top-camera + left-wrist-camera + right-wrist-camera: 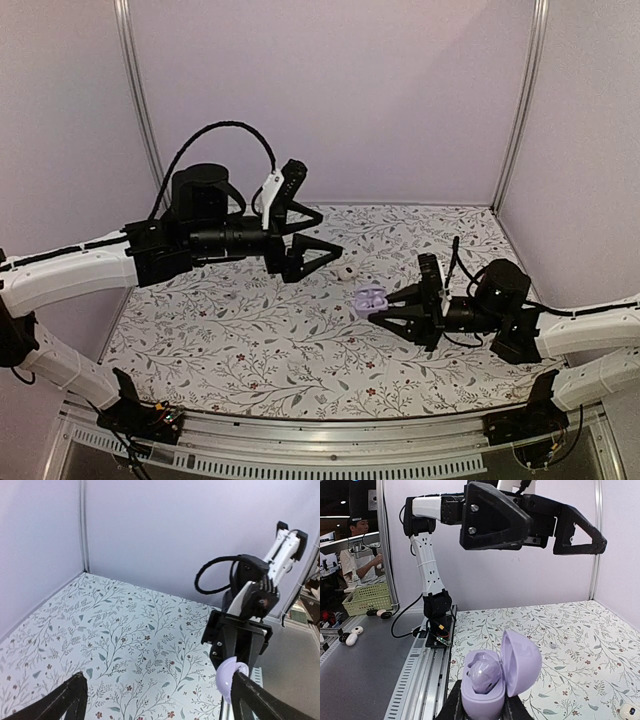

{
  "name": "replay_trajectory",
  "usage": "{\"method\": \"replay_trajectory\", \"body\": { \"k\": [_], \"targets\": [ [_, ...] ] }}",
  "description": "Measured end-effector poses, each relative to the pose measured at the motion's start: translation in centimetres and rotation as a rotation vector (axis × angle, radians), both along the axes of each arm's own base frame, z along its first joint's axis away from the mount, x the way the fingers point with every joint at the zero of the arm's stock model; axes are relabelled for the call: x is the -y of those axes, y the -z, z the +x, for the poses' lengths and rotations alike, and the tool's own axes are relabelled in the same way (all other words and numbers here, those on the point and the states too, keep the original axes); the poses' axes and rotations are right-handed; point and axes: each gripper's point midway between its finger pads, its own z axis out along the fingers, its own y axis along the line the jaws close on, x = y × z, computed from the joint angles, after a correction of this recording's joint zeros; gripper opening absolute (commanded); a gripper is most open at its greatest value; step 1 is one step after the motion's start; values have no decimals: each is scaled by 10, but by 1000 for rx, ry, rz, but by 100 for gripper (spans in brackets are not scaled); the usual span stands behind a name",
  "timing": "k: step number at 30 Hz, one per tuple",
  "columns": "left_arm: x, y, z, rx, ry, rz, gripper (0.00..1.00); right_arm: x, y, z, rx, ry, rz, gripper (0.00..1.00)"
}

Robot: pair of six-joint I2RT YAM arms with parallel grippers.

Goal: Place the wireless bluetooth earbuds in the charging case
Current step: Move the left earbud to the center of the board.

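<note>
The charging case (492, 680) is a small purple shell with its lid tipped up. My right gripper (482, 711) is shut on its base and holds it well above the floral table (250, 330). One pale purple earbud (484, 672) sits in the case's well. Another tiny white earbud (343, 272) lies on the table just beyond the case (371, 297), and it shows at the lower right of the right wrist view as the earbud (630, 711). My left gripper (330, 233) hangs open above the table, left of the case, with nothing between its fingers. The case (226, 676) peeks past its right finger (255, 700).
Pale booth walls with metal posts (137, 100) enclose the table on three sides. A metal rail (320, 445) runs along the near edge with both arm bases. Off the table, a green basket (367, 597) and a person (357, 535) show.
</note>
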Motion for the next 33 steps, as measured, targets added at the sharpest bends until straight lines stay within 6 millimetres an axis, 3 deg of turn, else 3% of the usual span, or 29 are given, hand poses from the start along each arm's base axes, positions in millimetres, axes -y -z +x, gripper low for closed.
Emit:
{"method": "replay_trajectory", "body": {
  "k": [5,8,11,15,20,27,31,33],
  "targets": [
    [-50,30,71,-219,-291,37,100,12,-3,11,-10,60,21,0],
    [-95,67,111,-369,-499,103,100,20,-2,16,-19,93,27,0],
    [-135,109,132,-491,-661,190,100,26,0,22,-27,121,28,0],
    [-166,161,126,-598,-770,313,98,31,0,25,-32,136,30,0],
    [-179,202,120,-643,-771,515,95,32,2,26,-37,143,26,0],
    [-194,228,135,-604,-754,840,91,34,2,26,-36,144,30,0],
    [-204,236,139,-583,-735,986,79,34,2,26,-37,144,30,0],
    [-212,250,138,-567,-711,1102,74,34,2,25,-36,144,30,0]
  ]
}}
